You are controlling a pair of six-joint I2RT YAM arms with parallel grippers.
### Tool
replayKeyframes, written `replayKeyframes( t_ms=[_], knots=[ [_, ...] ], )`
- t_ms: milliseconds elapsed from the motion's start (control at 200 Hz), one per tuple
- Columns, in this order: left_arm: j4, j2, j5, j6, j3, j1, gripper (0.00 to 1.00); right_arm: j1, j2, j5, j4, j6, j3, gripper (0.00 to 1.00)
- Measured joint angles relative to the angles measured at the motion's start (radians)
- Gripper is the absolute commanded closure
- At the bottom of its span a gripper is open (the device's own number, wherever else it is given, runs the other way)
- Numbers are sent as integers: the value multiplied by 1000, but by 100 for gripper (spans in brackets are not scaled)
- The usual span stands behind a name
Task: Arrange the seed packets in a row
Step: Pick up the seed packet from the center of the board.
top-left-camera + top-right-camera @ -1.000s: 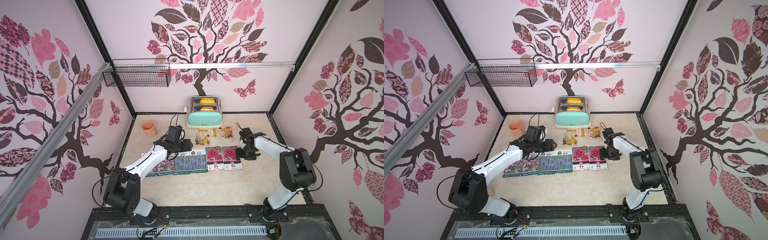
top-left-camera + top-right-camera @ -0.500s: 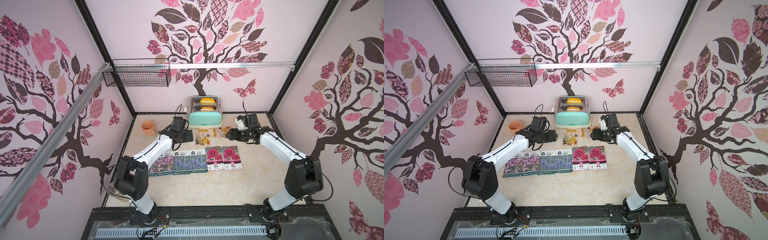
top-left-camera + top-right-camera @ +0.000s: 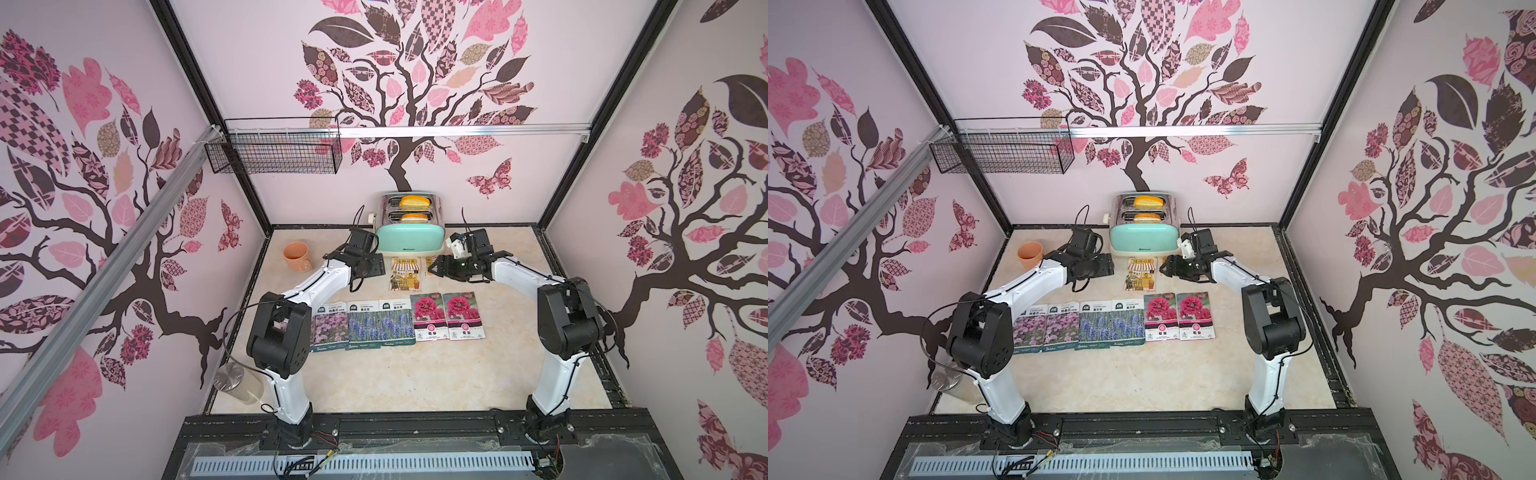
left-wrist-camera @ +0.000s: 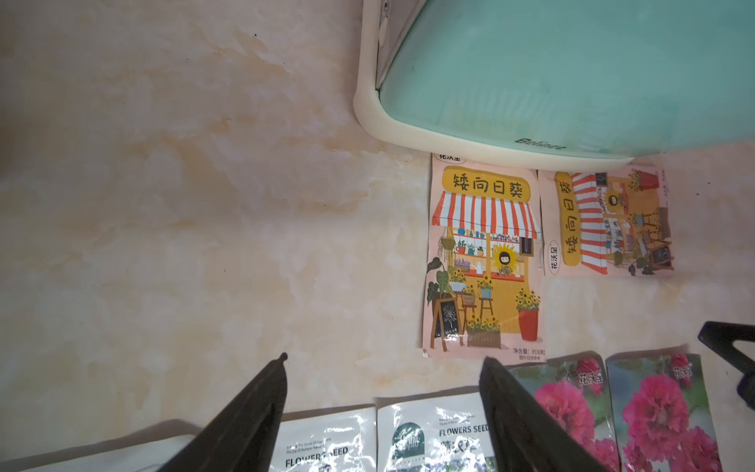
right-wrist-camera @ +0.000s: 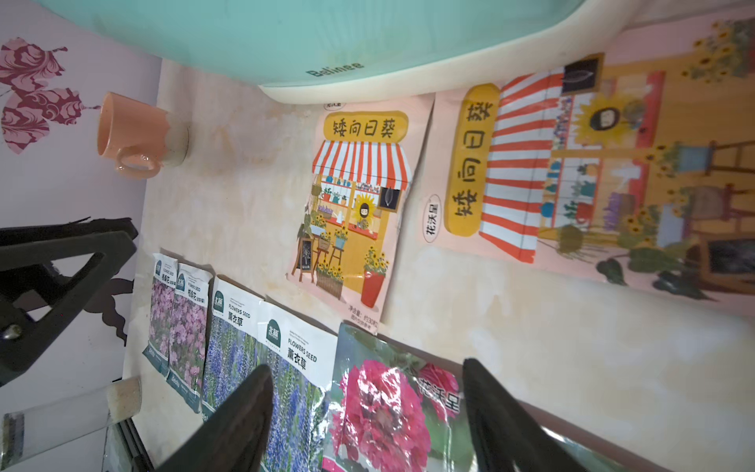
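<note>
Seed packets (image 3: 390,324) sat six in a row, and you had just moved both claws away from them. Your left claw (image 4: 384,357) and right claw (image 5: 367,363) hung wide and empty, the two shopfront packets (image 4: 484,261) just ahead, by the toaster (image 3: 410,241): only those remained.

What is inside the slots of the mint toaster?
The toaster holds a back bread piece and a front bread piece, both golden. Only their tops show; the lower parts are hidden inside.
</note>
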Motion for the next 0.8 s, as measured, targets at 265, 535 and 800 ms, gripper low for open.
replayKeyframes(
  t_ms=[265, 535, 800],
  knots=[
    [21, 52, 41, -11, 16, 70, 24, 40, 59, 35, 18, 4, 30, 26],
    [53, 154, 97, -3, 51, 69, 24, 47, 118, 70, -12, 9, 70, 27],
    [89, 236, 158, -2, 71, 69, 24, 65, 164, 77, -23, 21, 106, 29]
  ],
)
